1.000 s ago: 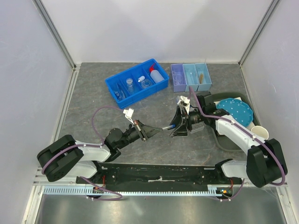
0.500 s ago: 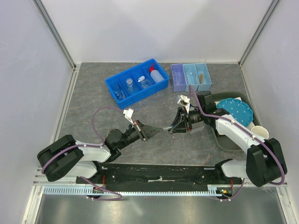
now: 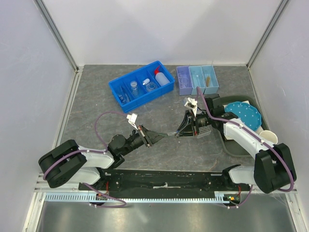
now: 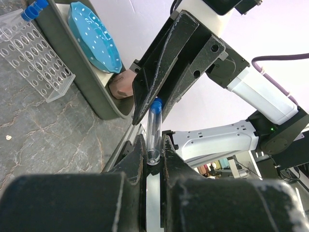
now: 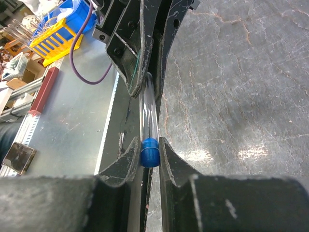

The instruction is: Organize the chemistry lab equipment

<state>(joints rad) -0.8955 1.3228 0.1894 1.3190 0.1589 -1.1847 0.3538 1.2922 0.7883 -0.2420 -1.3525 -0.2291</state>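
Above the grey marbled tabletop (image 3: 96, 96), the blue-capped test tube (image 3: 170, 134) now bridges both arms after the right gripper (image 3: 182, 132), pinching its cap, closed its jaws opposite the left gripper (image 3: 155, 137), clamped on the clear end, suggesting a handover.

bright, even light; wrist views blur close up, with floor glare.
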